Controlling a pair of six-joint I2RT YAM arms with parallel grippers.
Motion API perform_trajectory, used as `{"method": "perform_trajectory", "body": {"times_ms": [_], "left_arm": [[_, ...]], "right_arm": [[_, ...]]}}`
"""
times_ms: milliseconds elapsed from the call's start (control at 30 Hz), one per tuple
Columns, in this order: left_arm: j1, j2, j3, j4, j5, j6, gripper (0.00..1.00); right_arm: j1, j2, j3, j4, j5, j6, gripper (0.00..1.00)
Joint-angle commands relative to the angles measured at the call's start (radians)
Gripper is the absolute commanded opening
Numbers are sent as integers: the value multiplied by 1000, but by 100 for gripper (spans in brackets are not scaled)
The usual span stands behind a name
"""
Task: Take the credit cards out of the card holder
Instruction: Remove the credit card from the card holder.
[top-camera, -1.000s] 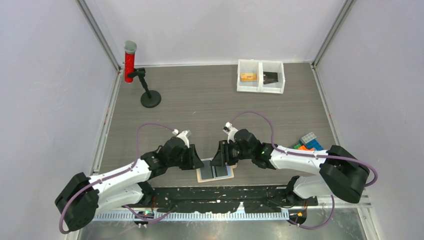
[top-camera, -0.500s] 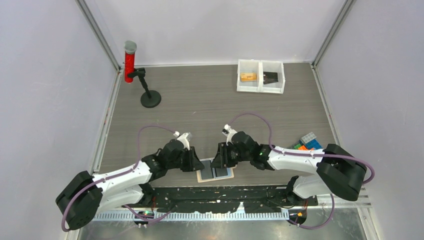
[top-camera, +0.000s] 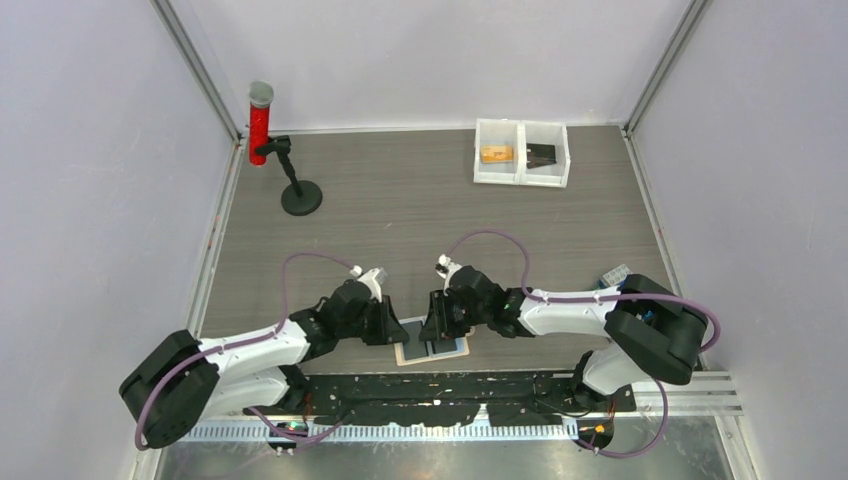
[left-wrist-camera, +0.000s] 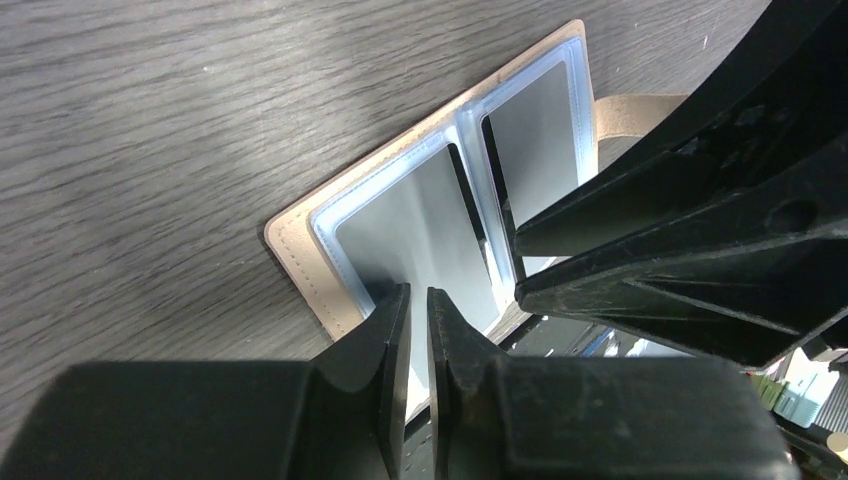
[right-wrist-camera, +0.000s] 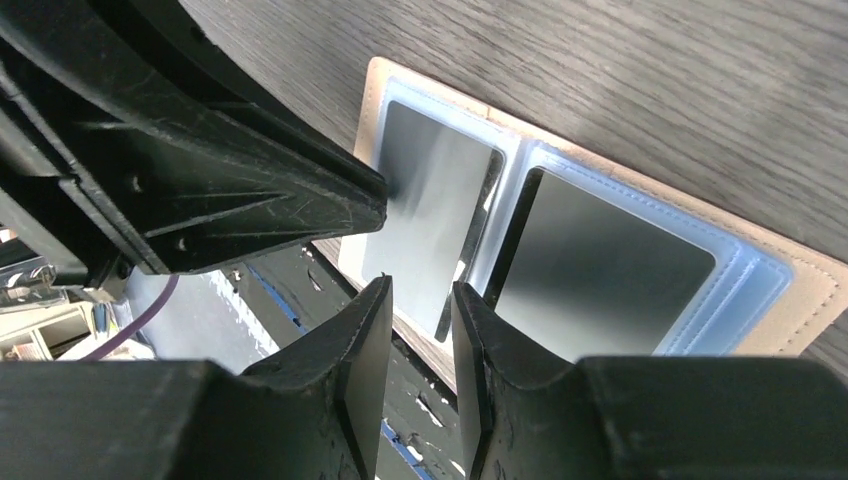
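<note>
The tan card holder (top-camera: 455, 348) lies open flat at the table's near edge, its grey-blue pockets facing up (left-wrist-camera: 300, 250) (right-wrist-camera: 800, 290). A dark grey card sits in each pocket (left-wrist-camera: 420, 220) (left-wrist-camera: 535, 130), also seen in the right wrist view (right-wrist-camera: 430, 200) (right-wrist-camera: 600, 270). My left gripper (top-camera: 398, 335) (left-wrist-camera: 418, 300) is nearly shut, its tips down at the near edge of the left panel, nothing seen between them. My right gripper (top-camera: 432, 335) (right-wrist-camera: 420, 295) is slightly open, over the holder's near edge by the centre fold, beside the left gripper.
A white two-compartment bin (top-camera: 520, 175) at the back holds an orange-tan block (top-camera: 495, 154) and a dark object (top-camera: 541, 155). A black stand (top-camera: 300, 195) and a red cylinder (top-camera: 260, 122) are at the back left. Coloured blocks (top-camera: 615, 275) peek out behind the right arm.
The right gripper has lowered closer to the holder. The left gripper has edged slightly toward the holder's left panel. The holder has not moved.
</note>
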Motion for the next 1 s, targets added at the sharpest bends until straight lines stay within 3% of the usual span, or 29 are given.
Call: {"method": "perform_trajectory", "body": {"times_ms": [0,667,967], "left_arm": [[-2,-43,11,-89,-37,21,14],[-38,-43,5,-112,-47,3,15],[-43,-58,6,-130,-67,8,15]], "right_arm": [[8,19,51,14,23,-10,35],[9,65,35,-51,92,-36,35],[9,81,38,21,37,-27,33]]}}
